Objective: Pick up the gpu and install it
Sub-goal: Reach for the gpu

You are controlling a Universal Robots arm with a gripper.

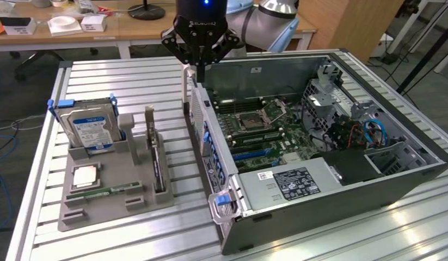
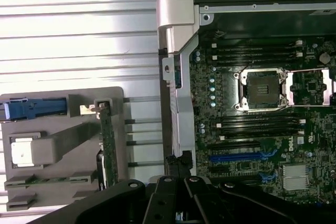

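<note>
Black tool (image 1: 198, 73), fingers pressed together, above open grey computer case (image 1: 398, 187)
Thin dark gpu card (image 1: 158, 163) with silvery bracket stands in grey tray (image 1: 100, 215).

Bright overhead light glares off the ribbed metal table (image 2: 79, 24), dimmer inside the computer case (image 1: 318, 206)

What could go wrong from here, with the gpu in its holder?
1. The gripper is shut and hangs over the case wall, apart from the gpu; dropping straight down would likely hit that wall.
2. The gpu stands on edge in the gray holder near the hard drive; a skewed approach could tip it.
</note>
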